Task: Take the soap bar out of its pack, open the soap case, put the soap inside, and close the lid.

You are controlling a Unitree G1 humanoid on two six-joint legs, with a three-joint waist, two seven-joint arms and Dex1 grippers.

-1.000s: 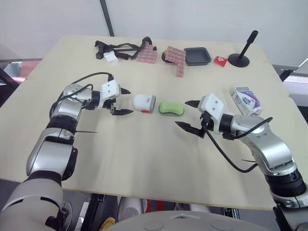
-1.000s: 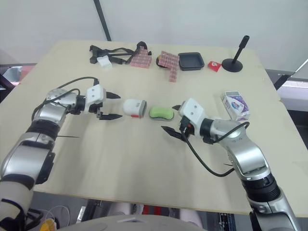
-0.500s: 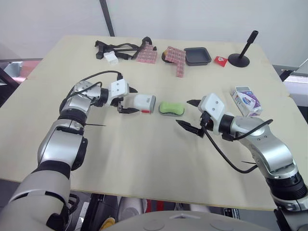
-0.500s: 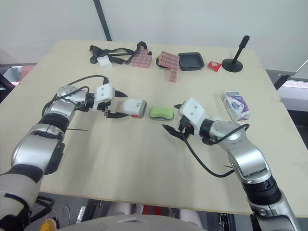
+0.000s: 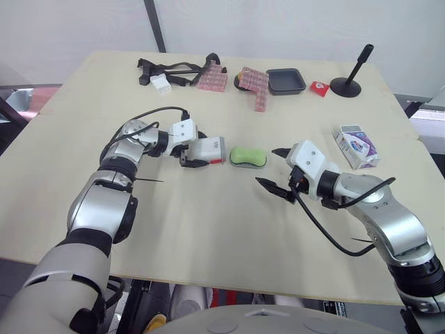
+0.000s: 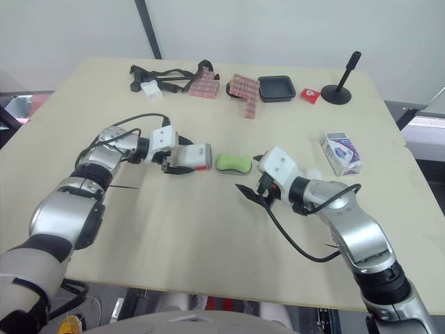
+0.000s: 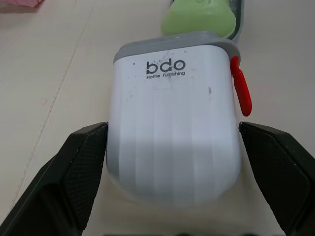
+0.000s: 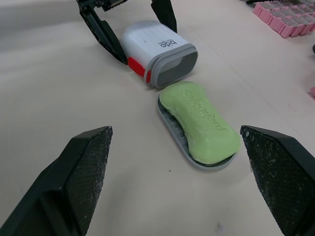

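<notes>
The left gripper (image 5: 199,149) had fingers spread round the white soap case lid (image 7: 173,137), and a crooked squeeze could knock it into the green soap (image 5: 247,155); the right gripper (image 5: 268,166) hung open.

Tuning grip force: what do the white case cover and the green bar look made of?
The white case cover: likely hard plastic, smooth satin, faint moulded ribs, printed logo. The green bar: apparently soap, matte and waxy, embossed lettering.
</notes>
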